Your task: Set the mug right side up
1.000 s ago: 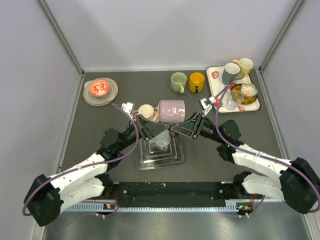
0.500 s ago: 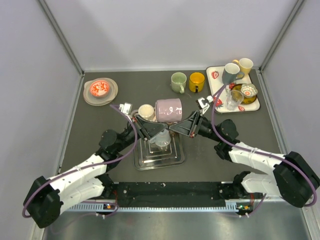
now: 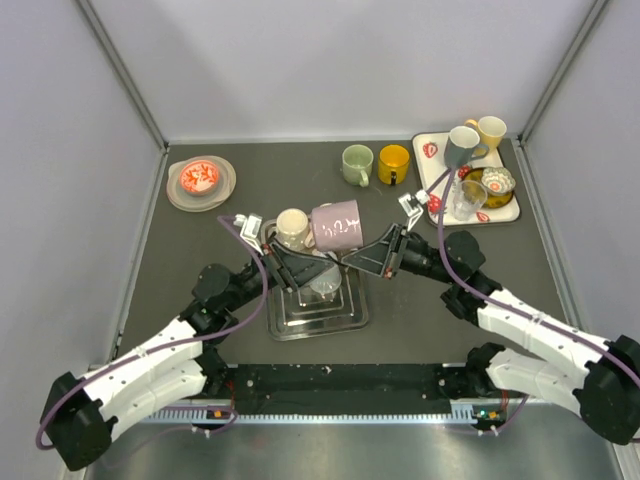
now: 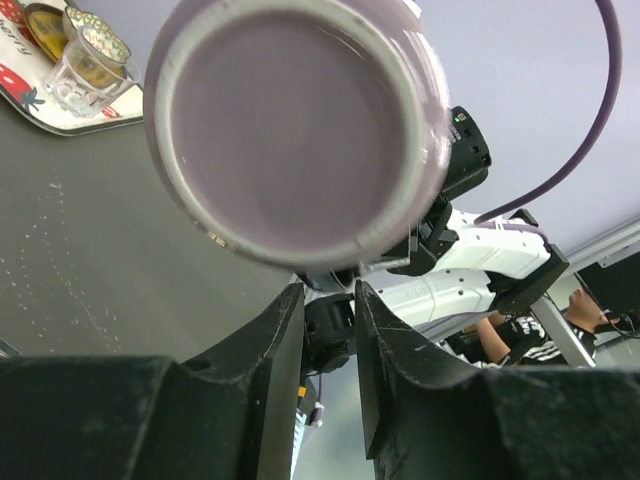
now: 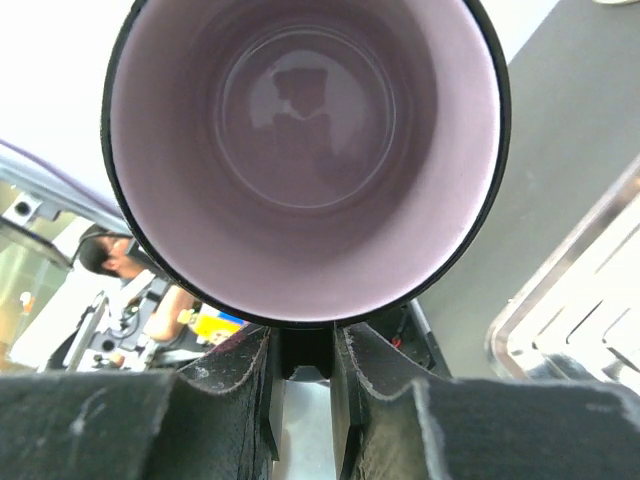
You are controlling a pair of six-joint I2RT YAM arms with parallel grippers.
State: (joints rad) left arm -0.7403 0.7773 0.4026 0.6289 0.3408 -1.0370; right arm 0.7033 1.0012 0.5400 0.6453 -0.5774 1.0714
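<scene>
Mid-turn, handover stage. Mauve mug (image 3: 338,225) is off the table, lying on its side and slightly tilted, up between both arms above the metal tray (image 3: 290,322) and the glass (image 3: 323,283) standing on it. Mouth faces the right arm, base faces the left. Right gripper (image 5: 302,335) is pressed in tight at the mug's lower rim, apparently pinching the wall there, so it looks to be carrying the load. Left gripper (image 4: 328,290) sits just under the base with its fingers a narrow gap apart and nothing seen between them; probably letting go. Next move, as I judge it: left arm backs clear, right wrist rolls the mouth upward, then sets the mug down beside the tray, clear of the cream cup (image 3: 292,226).
</scene>
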